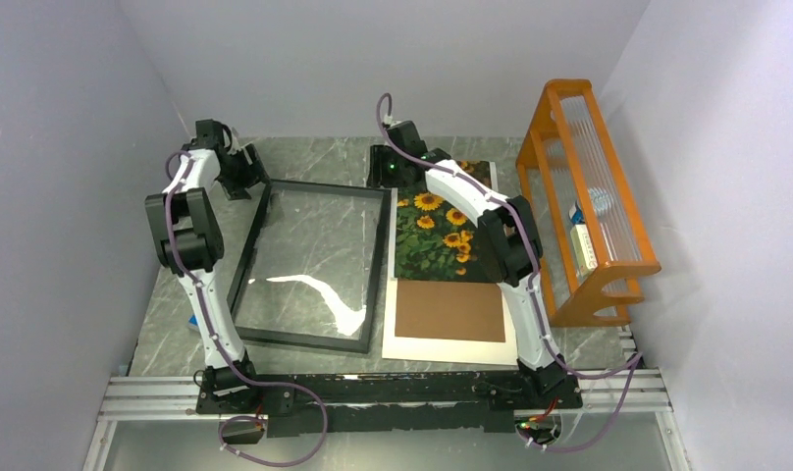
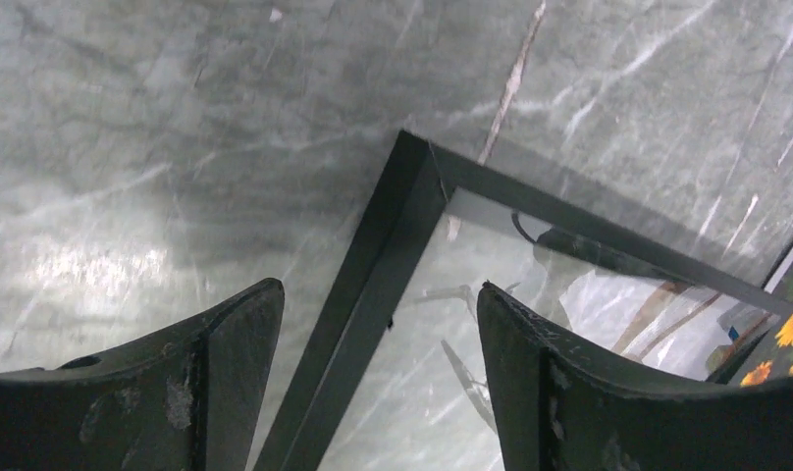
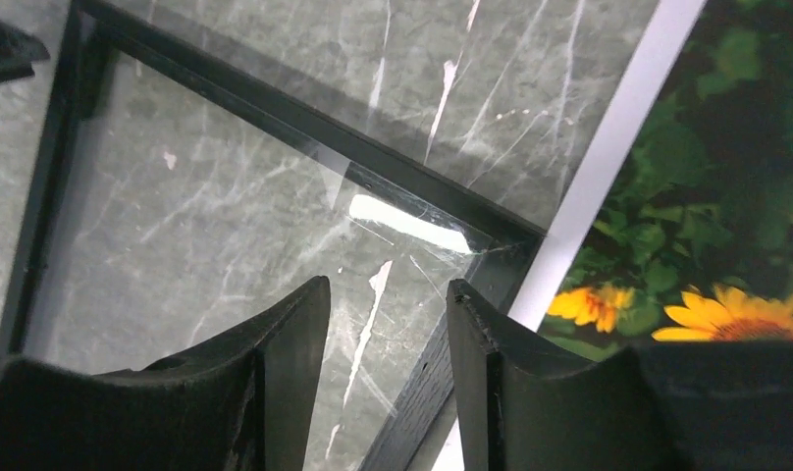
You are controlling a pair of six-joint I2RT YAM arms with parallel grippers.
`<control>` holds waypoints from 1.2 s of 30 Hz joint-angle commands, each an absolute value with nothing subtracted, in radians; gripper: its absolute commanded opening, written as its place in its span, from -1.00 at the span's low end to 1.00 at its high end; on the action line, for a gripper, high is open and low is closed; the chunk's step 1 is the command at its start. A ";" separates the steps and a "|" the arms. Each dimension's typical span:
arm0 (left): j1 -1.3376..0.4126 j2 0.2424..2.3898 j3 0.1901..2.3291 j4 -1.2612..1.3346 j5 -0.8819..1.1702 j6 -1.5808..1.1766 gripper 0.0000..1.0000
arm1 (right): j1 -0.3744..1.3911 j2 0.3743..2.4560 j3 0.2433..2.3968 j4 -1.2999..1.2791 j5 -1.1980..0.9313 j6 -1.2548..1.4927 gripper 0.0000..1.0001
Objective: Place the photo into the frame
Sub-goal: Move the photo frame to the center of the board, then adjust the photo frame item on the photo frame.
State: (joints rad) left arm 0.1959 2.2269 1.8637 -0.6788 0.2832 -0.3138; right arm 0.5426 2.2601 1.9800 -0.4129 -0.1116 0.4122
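At the bottom of the top view, a brown board (image 1: 449, 310) lies flat on a white sheet (image 1: 442, 350), just right of centre on the grey marble table (image 1: 177, 324). To their left the black frame (image 1: 247, 250) lies flat, filling the centre-left of the view. Its glass shows the marble beneath and catches a bright glare near its lower right corner.

The photo (image 1: 434, 240), yellow sunflowers on dark green leaves, lies flat on the table just right of the frame's upper half. It is directly above the brown board in the picture and outside the frame. The right arm crosses over part of it.

At the right edge an orange wooden rack (image 1: 599, 294) stands apart from the photo.

Farther back, the left gripper (image 2: 378, 294) hangs over the frame's upper left corner. Its jaws are wide apart and straddle the frame's side rail without closing on it.

The right gripper (image 3: 388, 289) is over the frame's upper right corner. Its jaws are parted by a narrower gap, with glass showing between them and nothing held. One finger sits over the frame's side rail, but I cannot tell whether it touches.
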 commanded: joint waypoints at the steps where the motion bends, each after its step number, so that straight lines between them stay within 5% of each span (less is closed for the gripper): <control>1: 0.194 2.287 1.946 -0.616 0.340 -0.348 0.53 | 0.546 2.317 2.066 -0.341 -0.187 0.355 0.00; 18: 0.194 2.362 1.989 -0.559 0.345 -0.334 0.65 | 0.541 2.496 2.227 -0.343 -0.200 0.341 -0.03; 36: 0.194 2.383 1.977 -0.587 0.345 -0.308 0.44 | 0.534 2.508 2.168 -0.370 -0.324 0.364 -0.08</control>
